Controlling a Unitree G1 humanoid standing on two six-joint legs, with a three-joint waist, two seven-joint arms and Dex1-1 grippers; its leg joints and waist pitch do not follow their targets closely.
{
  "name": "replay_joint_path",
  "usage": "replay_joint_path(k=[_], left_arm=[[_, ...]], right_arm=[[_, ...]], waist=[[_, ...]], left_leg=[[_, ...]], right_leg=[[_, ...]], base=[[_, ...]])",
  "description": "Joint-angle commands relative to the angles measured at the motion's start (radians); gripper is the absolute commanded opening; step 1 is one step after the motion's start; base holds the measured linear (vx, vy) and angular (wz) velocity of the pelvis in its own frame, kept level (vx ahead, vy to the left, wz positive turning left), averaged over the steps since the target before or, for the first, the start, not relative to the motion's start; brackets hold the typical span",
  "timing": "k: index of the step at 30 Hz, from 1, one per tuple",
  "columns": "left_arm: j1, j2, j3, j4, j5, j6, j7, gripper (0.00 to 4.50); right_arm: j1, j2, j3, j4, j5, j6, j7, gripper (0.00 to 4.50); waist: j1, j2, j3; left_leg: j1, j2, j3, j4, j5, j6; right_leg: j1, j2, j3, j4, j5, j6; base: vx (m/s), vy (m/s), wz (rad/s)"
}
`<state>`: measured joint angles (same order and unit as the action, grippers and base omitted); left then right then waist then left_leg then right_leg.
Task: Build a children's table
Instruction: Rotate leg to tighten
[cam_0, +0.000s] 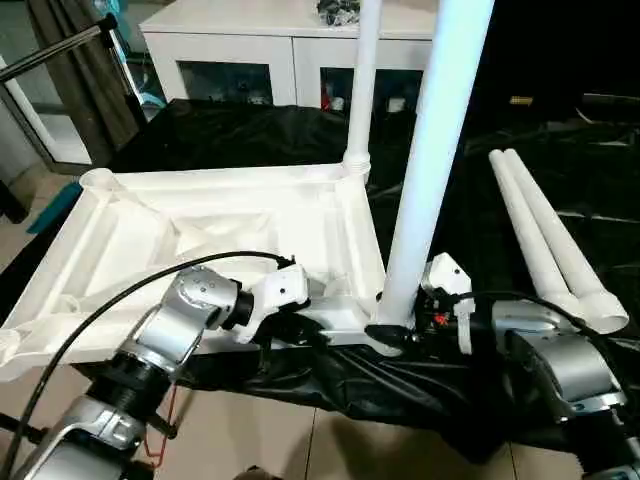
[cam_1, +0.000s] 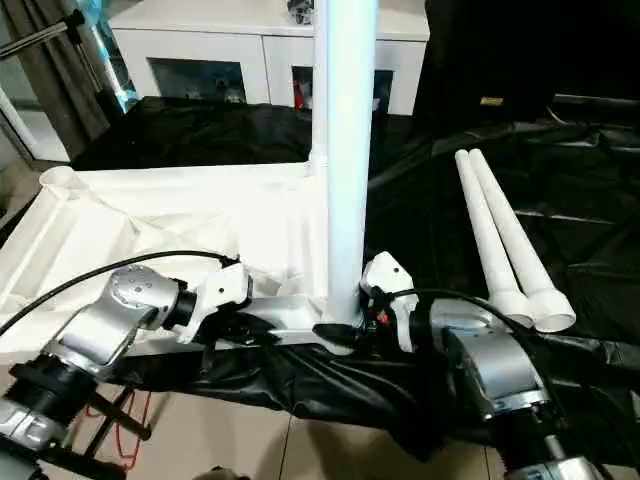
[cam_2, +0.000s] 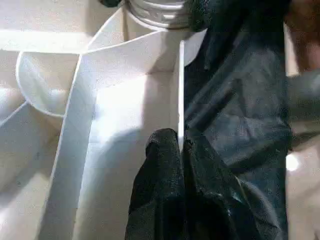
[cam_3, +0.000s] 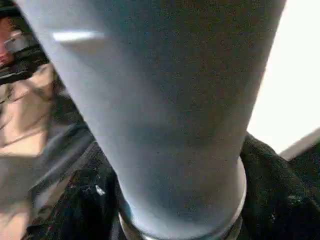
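Your right hand (cam_0: 412, 325) sits at the base of the near upright leg (cam_0: 425, 180), fingers spread around it; your left hand (cam_2: 181, 150) pinches the upturned tabletop's (cam_0: 200, 230) near rim, just beside that corner socket.

Both silver forearms reach forward and inward from the lower corners of the head views, wrists bent toward each other. The left gripper (cam_2: 181, 150) has its black fingers (cam_2: 162, 165) pressed together, pinching a thin white edge. The right gripper (cam_0: 405, 325) sits low at the end of its arm; its fingers seem to be apart, though they are mostly hidden.
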<state>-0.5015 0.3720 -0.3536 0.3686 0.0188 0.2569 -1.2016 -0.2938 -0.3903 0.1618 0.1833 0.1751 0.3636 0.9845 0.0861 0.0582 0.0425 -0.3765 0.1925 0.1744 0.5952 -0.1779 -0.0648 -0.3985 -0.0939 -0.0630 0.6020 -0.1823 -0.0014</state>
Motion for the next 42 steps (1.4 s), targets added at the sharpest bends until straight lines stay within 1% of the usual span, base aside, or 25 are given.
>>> replay_joint_path(k=[1, 2, 3, 4, 7, 9, 10, 11, 17, 19, 20, 23, 24, 26, 27, 28, 29, 30, 31, 32, 33, 35, 39, 41, 42], left_arm=[[-0.055, -0.106, 0.005, 0.041, 0.007, 0.056, 0.151, 0.00], [-0.064, -0.121, 0.011, 0.054, 0.010, 0.069, 0.179, 0.00], [-0.082, -0.151, 0.025, 0.084, 0.015, 0.079, 0.235, 0.00], [-0.107, -0.192, 0.044, 0.123, 0.022, 0.094, 0.312, 0.00], [-0.120, -0.213, 0.051, 0.142, 0.025, 0.098, 0.348, 0.00], [-0.146, -0.267, 0.057, 0.173, 0.024, 0.110, 0.404, 0.00], [-0.151, -0.285, 0.055, 0.173, 0.021, 0.113, 0.409, 0.00], [-0.152, -0.294, 0.053, 0.169, 0.018, 0.115, 0.409, 0.00], [-0.125, -0.275, 0.025, 0.122, 0.024, 0.091, 0.329, 0.00], [-0.110, -0.252, 0.010, 0.099, 0.018, 0.070, 0.285, 0.00], [-0.099, -0.234, 0.001, 0.083, 0.012, 0.062, 0.256, 0.00], [-0.066, -0.172, -0.021, 0.035, -0.006, 0.033, 0.159, 0.00], [-0.057, -0.155, -0.024, 0.025, -0.010, 0.017, 0.129, 0.00], [-0.047, -0.131, -0.024, 0.009, -0.019, 0.007, 0.083, 0.00], [-0.045, -0.125, -0.023, 0.005, -0.022, 0.007, 0.070, 0.00], [-0.040, -0.109, -0.028, -0.004, -0.027, 0.002, 0.043, 0.00], [-0.038, -0.095, -0.033, -0.008, -0.029, -0.004, 0.021, 0.00], [-0.037, -0.086, -0.036, -0.009, -0.029, -0.009, 0.007, 0.00], [-0.037, -0.083, -0.037, -0.010, -0.030, -0.010, 0.002, 0.00], [-0.035, -0.071, -0.040, -0.014, -0.032, -0.013, -0.018, 0.00], [-0.035, -0.071, -0.040, -0.014, -0.032, -0.013, -0.018, 0.00], [-0.033, -0.057, -0.042, -0.018, -0.039, -0.019, -0.042, 0.00], [-0.028, -0.042, -0.043, -0.030, -0.048, -0.022, -0.081, 0.00], [-0.024, -0.034, -0.044, -0.035, -0.049, -0.020, -0.096, 0.00], [-0.026, -0.032, -0.045, -0.030, -0.047, -0.022, -0.100, 0.00]], right_arm=[[-0.039, 0.106, 0.024, 0.095, -0.064, 0.013, -0.199, 2.78], [-0.047, 0.124, 0.016, 0.116, -0.071, 0.017, -0.236, 2.77], [-0.061, 0.158, 0.000, 0.150, -0.076, 0.030, -0.301, 2.77], [-0.078, 0.205, -0.022, 0.194, -0.079, 0.053, -0.386, 2.77], [-0.087, 0.230, -0.030, 0.217, -0.081, 0.060, -0.429, 2.76], [-0.119, 0.296, -0.046, 0.293, -0.099, 0.079, -0.555, 2.76], [-0.130, 0.318, -0.046, 0.316, -0.105, 0.080, -0.588, 2.76], [-0.136, 0.330, -0.045, 0.327, -0.109, 0.081, -0.605, 3.10], [-0.144, 0.345, -0.066, 0.318, -0.095, 0.054, -0.572, 3.65], [-0.148, 0.331, -0.065, 0.307, -0.090, 0.032, -0.539, 3.94], [-0.149, 0.318, -0.062, 0.299, -0.086, 0.020, -0.514, 3.94], [-0.131, 0.242, -0.027, 0.223, -0.053, -0.002, -0.361, 3.94], [-0.120, 0.210, -0.011, 0.192, -0.044, -0.009, -0.299, 3.94], [-0.101, 0.153, 0.013, 0.140, -0.028, -0.014, -0.195, 3.94], [-0.096, 0.138, 0.019, 0.126, -0.023, -0.016, -0.167, 3.94], [-0.083, 0.105, 0.032, 0.096, -0.012, -0.014, -0.103, 3.94], [-0.071, 0.074, 0.044, 0.070, -0.004, -0.013, -0.044, 3.94], [-0.064, 0.053, 0.052, 0.055, 0.002, -0.006, -0.011, 3.94], [-0.062, 0.046, 0.054, 0.051, 0.004, -0.004, 0.001, 3.94], [-0.052, 0.016, 0.063, 0.031, 0.011, 0.002, 0.050, 3.94], [-0.052, 0.016, 0.063, 0.031, 0.011, 0.002, 0.050, 3.94], [-0.039, -0.016, 0.072, 0.005, 0.027, 0.013, 0.098, 3.69], [-0.024, -0.038, 0.076, -0.033, 0.054, 0.033, 0.136, 3.40], [-0.017, -0.042, 0.078, -0.049, 0.061, 0.041, 0.147, 3.21], [-0.015, -0.041, 0.077, -0.053, 0.061, 0.046, 0.153, 3.21]], waist=[[-0.012, -0.014, -0.052], [-0.015, -0.013, -0.048], [-0.016, -0.016, -0.049], [-0.021, -0.020, -0.047], [-0.025, -0.016, -0.047], [-0.031, -0.015, -0.044], [-0.032, -0.016, -0.046], [-0.033, -0.014, -0.046], [-0.033, -0.011, -0.047], [-0.035, -0.011, -0.050], [-0.036, -0.011, -0.053], [-0.038, -0.011, -0.058], [-0.035, -0.015, -0.059], [-0.031, -0.012, -0.064], [-0.025, -0.013, -0.071], [-0.019, -0.015, -0.074], [-0.018, -0.018, -0.076], [-0.011, -0.016, -0.079], [-0.009, -0.016, -0.079], [-0.004, -0.016, -0.075], [0.002, -0.016, -0.072], [0.002, -0.017, -0.064], [0.004, -0.016, -0.060], [0.005, -0.018, -0.060], [0.003, -0.014, -0.061]], left_leg=[[0.014, 0.027, -0.006, -0.081, -0.278, 0.014], [0.021, 0.023, -0.008, -0.083, -0.319, -0.009], [0.024, 0.023, -0.010, -0.083, -0.332, -0.015], [0.024, 0.022, -0.011, -0.085, -0.339, -0.018], [0.028, 0.023, -0.012, -0.086, -0.358, -0.007], [0.027, 0.019, -0.014, -0.088, -0.374, -0.012], [0.028, 0.018, -0.017, -0.089, -0.380, -0.014], [0.028, 0.019, -0.018, -0.091, -0.384, -0.013], [0.022, 0.023, -0.020, -0.097, -0.385, -0.005], [0.018, 0.025, -0.021, -0.098, -0.386, -0.005], [0.013, 0.025, -0.022, -0.098, -0.363, -0.003], [0.012, 0.027, -0.014, -0.091, -0.306, 0.017], [0.010, 0.028, -0.013, -0.089, -0.274, 0.030], [0.009, 0.029, -0.011, -0.082, -0.213, 0.054], [0.012, 0.029, -0.008, -0.074, -0.156, 0.075], [0.008, 0.027, -0.007, -0.067, -0.096, 0.100], [0.006, 0.027, -0.006, -0.064, -0.072, 0.115], [0.004, 0.028, -0.005, -0.057, -0.036, 0.141], [0.002, 0.028, -0.005, -0.055, -0.025, 0.151], [0.002, 0.030, -0.003, -0.055, -0.032, 0.161], [0.003, 0.032, -0.003, -0.057, -0.066, 0.154], [0.008, 0.036, -0.002, -0.066, -0.140, 0.119], [0.015, 0.038, -0.002, -0.073, -0.216, 0.072], [0.013, 0.037, -0.003, -0.075, -0.223, 0.062], [0.013, 0.037, -0.003, -0.076, -0.223, 0.059]], right_leg=[[0.041, -0.047, 0.035, -0.074, -0.275, -0.218], [0.038, -0.049, 0.034, -0.083, -0.379, -0.189], [0.038, -0.051, 0.034, -0.088, -0.416, -0.174], [0.035, -0.050, 0.036, -0.093, -0.438, -0.161], [0.031, -0.050, 0.036, -0.103, -0.457, -0.139], [0.029, -0.048, 0.032, -0.105, -0.489, -0.130], [0.032, -0.051, 0.029, -0.109, -0.516, -0.117], [0.032, -0.051, 0.029, -0.112, -0.520, -0.110], [0.033, -0.051, 0.032, -0.110, -0.472, -0.111], [0.035, -0.051, 0.033, -0.104, -0.441, -0.119], [0.042, -0.051, 0.033, -0.098, -0.396, -0.129], [0.043, -0.048, 0.036, -0.086, -0.262, -0.175], [0.049, -0.047, 0.036, -0.081, -0.217, -0.188], [0.052, -0.045, 0.036, -0.068, -0.117, -0.215], [0.055, -0.044, 0.036, -0.058, -0.029, -0.237], [0.058, -0.043, 0.035, -0.047, 0.058, -0.257], [0.059, -0.042, 0.035, -0.043, 0.092, -0.266], [0.057, -0.042, 0.033, -0.036, 0.140, -0.278], [0.055, -0.042, 0.032, -0.035, 0.149, -0.283], [0.052, -0.043, 0.031, -0.038, 0.127, -0.288], [0.052, -0.046, 0.031, -0.042, 0.068, -0.285], [0.047, -0.047, 0.033, -0.054, -0.058, -0.271], [0.043, -0.047, 0.037, -0.062, -0.160, -0.248], [0.044, -0.048, 0.039, -0.064, -0.181, -0.235], [0.042, -0.049, 0.039, -0.064, -0.182, -0.233]], base=[[0.000, 0.000, 0.00], [0.000, 0.000, 0.00], [0.000, 0.000, 0.00], [0.000, 0.000, 0.00], [0.000, 0.000, 0.00], [0.000, 0.000, 0.00], [0.000, 0.000, 0.00], [0.000, 0.000, 0.00], [0.000, 0.000, 0.00], [0.000, 0.000, 0.00], [0.000, 0.000, 0.00], [0.018, -0.002, 0.00], [0.055, -0.010, 0.02], [0.064, -0.008, 0.01], [0.064, -0.004, 0.02], [0.052, -0.001, 0.02], [0.052, -0.001, 0.02], [0.000, 0.000, 0.00], [0.000, 0.000, 0.00], [0.000, 0.000, 0.00], [0.000, 0.000, 0.00], [0.000, 0.000, 0.00], [0.000, 0.000, 0.00], [0.000, 0.000, 0.00], [0.000, 0.000, 0.00]])
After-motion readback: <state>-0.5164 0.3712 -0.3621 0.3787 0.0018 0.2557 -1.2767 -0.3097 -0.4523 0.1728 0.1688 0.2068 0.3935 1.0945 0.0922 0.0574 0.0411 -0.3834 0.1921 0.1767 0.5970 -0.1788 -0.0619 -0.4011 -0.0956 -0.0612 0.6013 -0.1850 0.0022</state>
